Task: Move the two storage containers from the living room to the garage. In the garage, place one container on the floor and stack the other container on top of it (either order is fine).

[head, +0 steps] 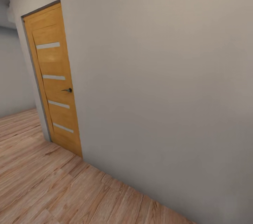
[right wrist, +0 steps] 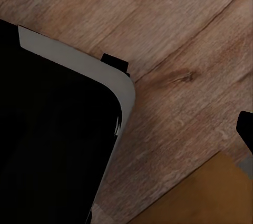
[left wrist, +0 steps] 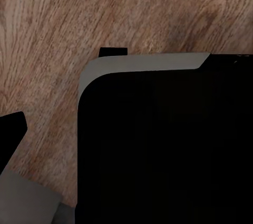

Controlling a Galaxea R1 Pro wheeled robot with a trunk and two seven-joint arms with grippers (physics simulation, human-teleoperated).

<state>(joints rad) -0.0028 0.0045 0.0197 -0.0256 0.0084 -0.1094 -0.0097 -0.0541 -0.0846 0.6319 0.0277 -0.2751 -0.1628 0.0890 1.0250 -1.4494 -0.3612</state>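
Whether either claw is released or clenched cannot be told, as both wrist cameras look past a black robot body (left wrist: 163, 150) at light wood plank flooring (head: 52, 185), with a wooden door (head: 54, 80) at ten o'clock in a grey wall (head: 168, 87).

Door (head: 54, 80) honey-orange wood with four pale horizontal strips and dark handle (head: 67, 90), wall (head: 168, 87) plain pale grey-beige, plank flooring (head: 49, 189) light brown woodgrain, robot base (left wrist: 163, 145) black with light grey rim over same woodgrain.
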